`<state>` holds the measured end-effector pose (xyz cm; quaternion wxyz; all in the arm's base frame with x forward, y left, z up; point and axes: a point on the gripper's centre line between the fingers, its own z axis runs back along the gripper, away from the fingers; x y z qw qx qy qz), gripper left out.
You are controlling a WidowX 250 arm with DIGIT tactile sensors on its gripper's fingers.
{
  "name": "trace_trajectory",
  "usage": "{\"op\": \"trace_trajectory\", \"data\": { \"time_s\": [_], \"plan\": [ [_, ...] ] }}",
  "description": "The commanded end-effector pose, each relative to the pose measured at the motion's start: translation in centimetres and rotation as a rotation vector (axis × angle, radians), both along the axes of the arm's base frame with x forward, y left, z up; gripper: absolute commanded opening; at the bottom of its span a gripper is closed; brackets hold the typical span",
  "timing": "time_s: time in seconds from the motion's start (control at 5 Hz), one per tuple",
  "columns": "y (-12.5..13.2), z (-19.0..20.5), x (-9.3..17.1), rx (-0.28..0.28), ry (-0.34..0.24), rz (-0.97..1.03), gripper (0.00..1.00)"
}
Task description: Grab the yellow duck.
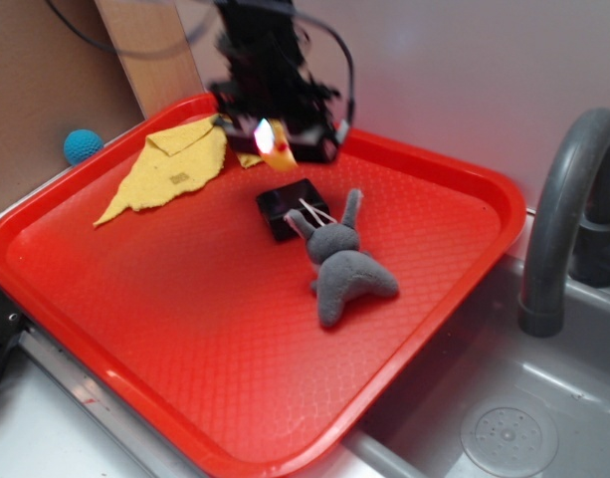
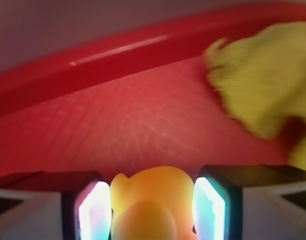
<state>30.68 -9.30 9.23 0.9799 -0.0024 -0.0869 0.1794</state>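
Gripper (image 2: 152, 210) pinching yellow duck (image 2: 152, 200) between both pads across its body; looks light, glossy, squashy, so likely slip-prone.

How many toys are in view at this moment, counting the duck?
3. The yellow duck sits between the gripper fingers above the tray; the grey plush toy lies mid-tray; a blue ball sits outside it, far left. Others may be hidden.

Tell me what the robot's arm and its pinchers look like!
The arm is black and blocky, with dark cables looping off its top. Its gripper has two black fingers with flat pads on their inner sides. In the wrist view the pads glow whitish with rainbow-tinted edges. It's blurry, so I can't make out any markings.
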Motion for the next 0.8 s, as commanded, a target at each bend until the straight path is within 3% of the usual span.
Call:
{"op": "trace_trajectory", "data": {
  "time_s": [0.0, 0.2, 0.4, 0.6],
  "plan": [
    [2.4, 12.3, -4.4, -0.083, -0.131, -0.163, 0.0],
    [4.3, 17.3, -7.4, -0.094, -0.147, -0.186, 0.0],
    [5.6, 19.5, -9.3, -0.091, -0.174, -0.153, 0.0],
    [6.5, 18.7, -9.6, -0.139, -0.171, -0.134, 0.0]
  ]
}}
